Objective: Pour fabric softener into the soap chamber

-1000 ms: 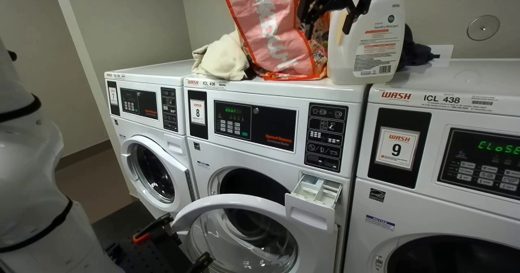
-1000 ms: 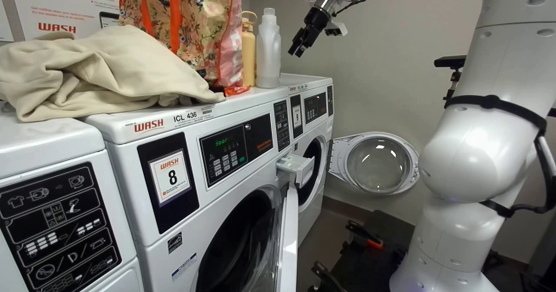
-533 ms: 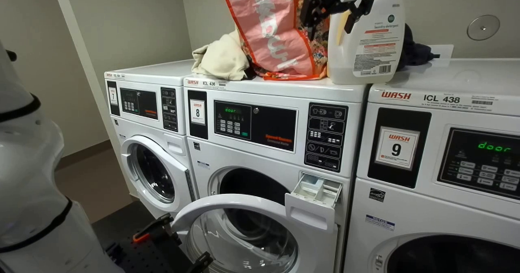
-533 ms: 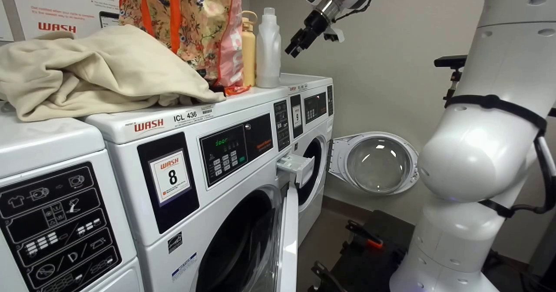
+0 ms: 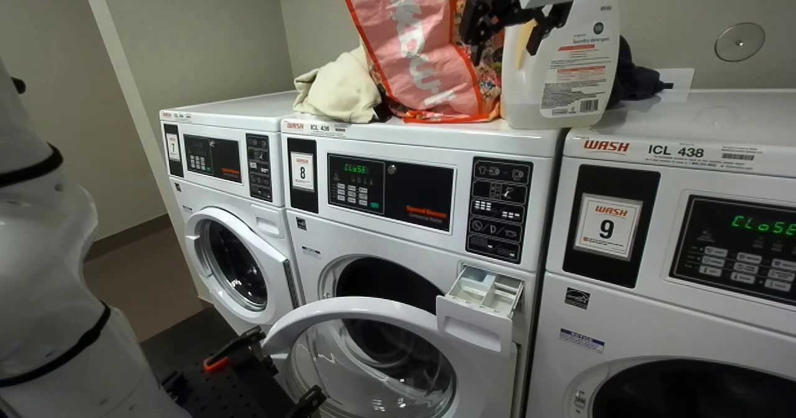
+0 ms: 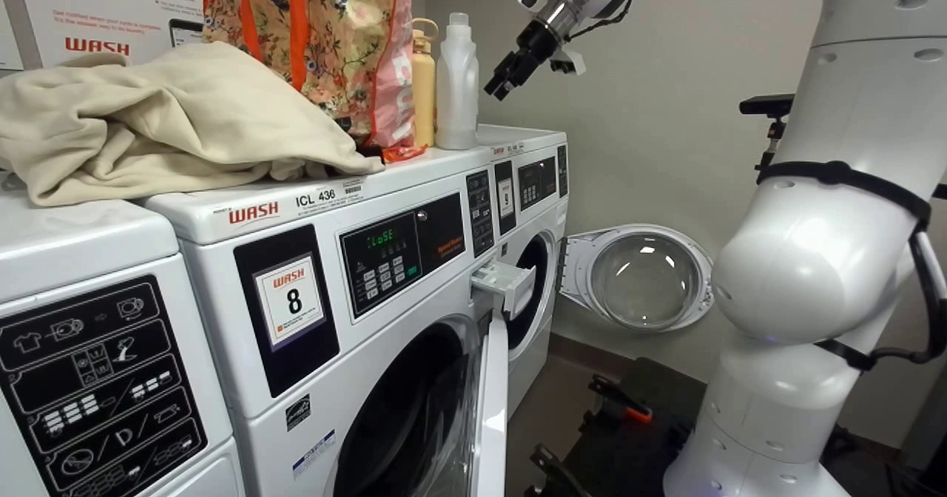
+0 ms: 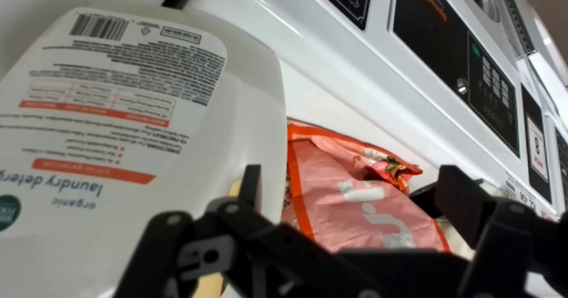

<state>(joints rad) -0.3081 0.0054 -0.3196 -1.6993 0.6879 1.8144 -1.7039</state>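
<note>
Two fingers are spread, nothing pinched. At nine o'clock in the wrist view, the detergent jug is found; it is judged nearly empty, so modest weight is expected. Slipping and flexing are risked on its smooth plastic; its handle is best gripped.
</note>
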